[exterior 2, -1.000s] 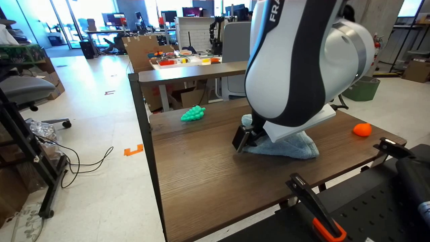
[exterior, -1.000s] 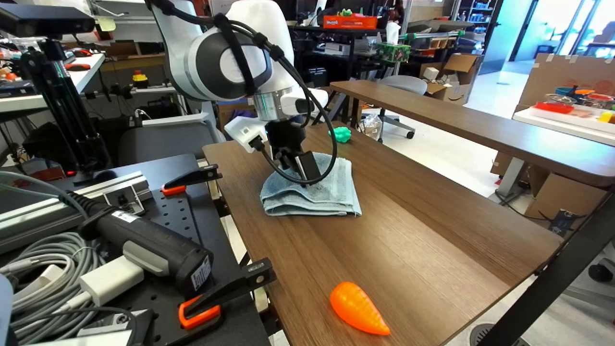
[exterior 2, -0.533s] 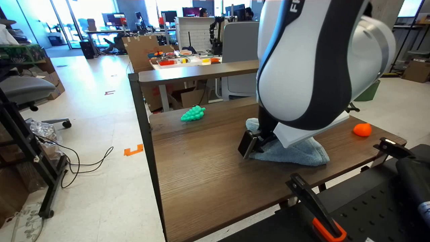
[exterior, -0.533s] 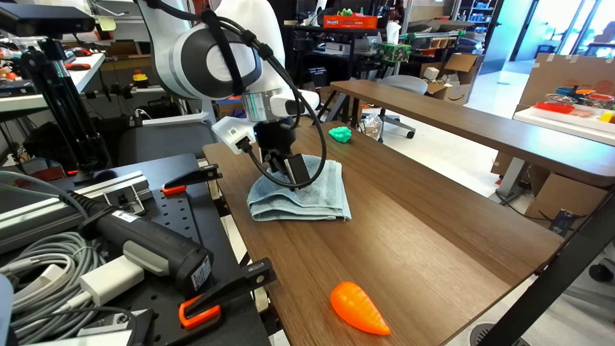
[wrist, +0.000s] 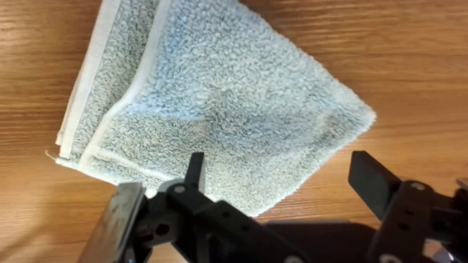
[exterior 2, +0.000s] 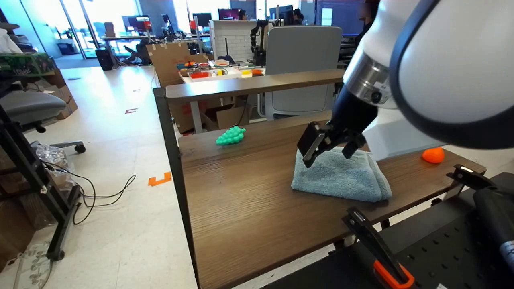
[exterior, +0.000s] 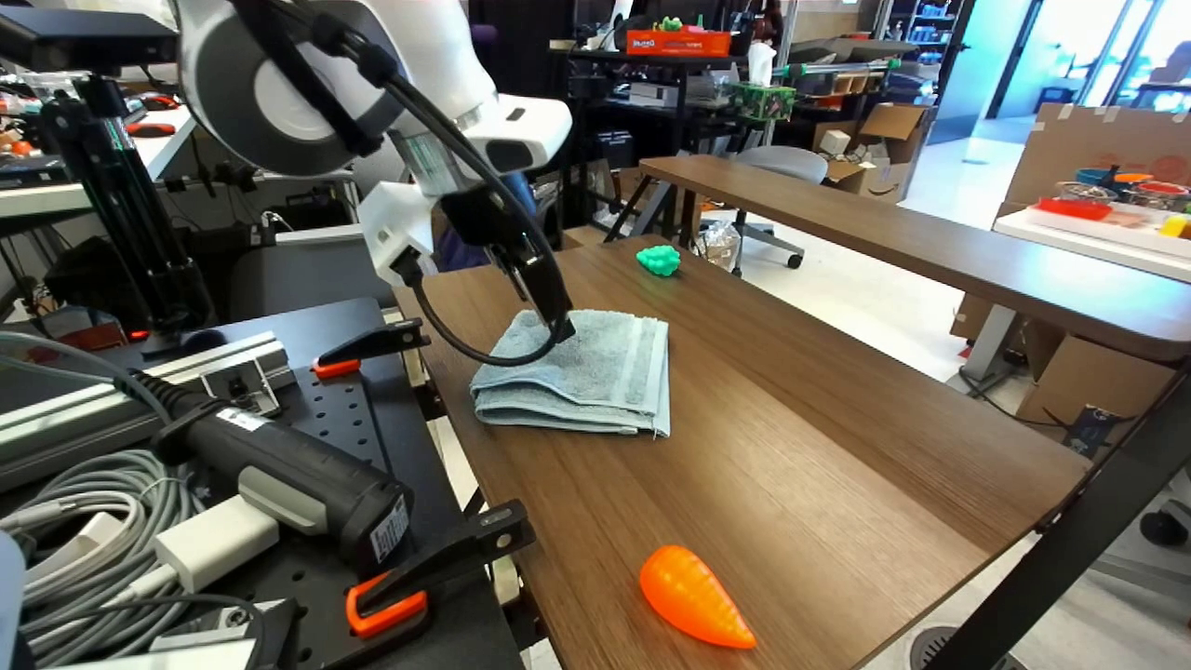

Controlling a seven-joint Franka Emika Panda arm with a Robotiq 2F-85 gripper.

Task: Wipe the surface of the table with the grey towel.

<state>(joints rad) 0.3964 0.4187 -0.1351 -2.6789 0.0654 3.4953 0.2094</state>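
The grey towel [exterior: 600, 372] lies folded and a little rumpled on the dark brown wood-grain table [exterior: 782, 465]. It also shows in an exterior view [exterior 2: 341, 180] and in the wrist view [wrist: 237, 91], its folded hem edges at the left. My gripper [wrist: 278, 157] is open, its fingers wide apart with nothing between them. In the wrist view one finger is over the towel and the other over bare table beside the towel's edge. In an exterior view the gripper [exterior 2: 330, 155] is tilted just above the towel and hides part of its far side.
An orange carrot-like object [exterior: 693, 596] and a green grape-like object [exterior 2: 231, 135] lie on the table. Black clamps with orange handles [exterior: 447, 563] grip the edge of a black side bench [exterior: 335, 428] holding cables and a tool. A raised wooden shelf [exterior 2: 249, 86] runs behind the table.
The towel first slid a little together with the gripper. Since then the gripper has risen off it and tilted, and the towel lies on the table, more of it uncovered.
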